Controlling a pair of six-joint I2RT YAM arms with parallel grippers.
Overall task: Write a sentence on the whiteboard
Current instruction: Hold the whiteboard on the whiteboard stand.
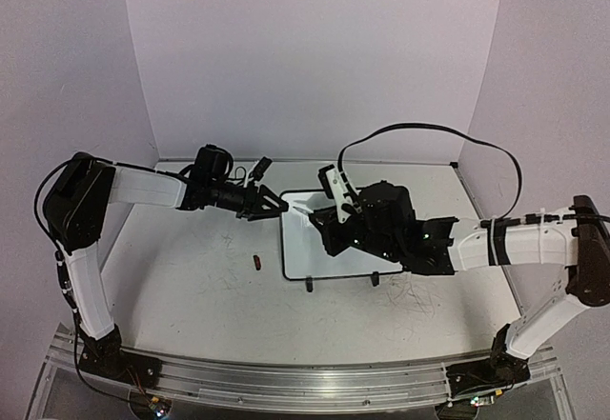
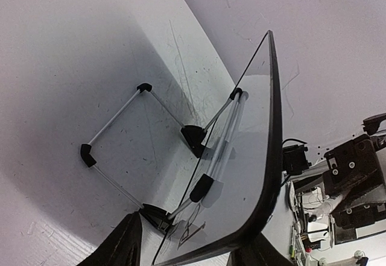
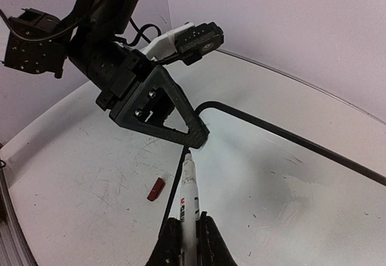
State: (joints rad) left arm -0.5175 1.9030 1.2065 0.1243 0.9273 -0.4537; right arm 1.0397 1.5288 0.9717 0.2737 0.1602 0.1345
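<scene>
**A:** Where was the whiteboard (image 1: 303, 253) when you stopped?

**B:** You had it near the middle of the desk (image 1: 181, 282). It was propped on its wire stand (image 2: 114, 118), with the black feet down on the desk top.

**A:** And the left gripper (image 2: 187, 251)?

**B:** You held it at the board's far left corner. Its jaws stood partly apart, astride the black rim. One finger (image 2: 120, 248) was clear of the board and the other sat close against the rim. I could not tell whether it pressed there.

**A:** What about the right gripper (image 3: 189, 236)?

**B:** You had it clamped tight on a white marker (image 3: 188, 193). The marker stuck out forward, and its tip was at the board's left rim, just beside the left gripper's fingertip.

**A:** Was anything else on the desk?

**B:** A small red cap (image 3: 156, 189) lay on the desk near the board's left edge, apart from both of your grippers.
</scene>
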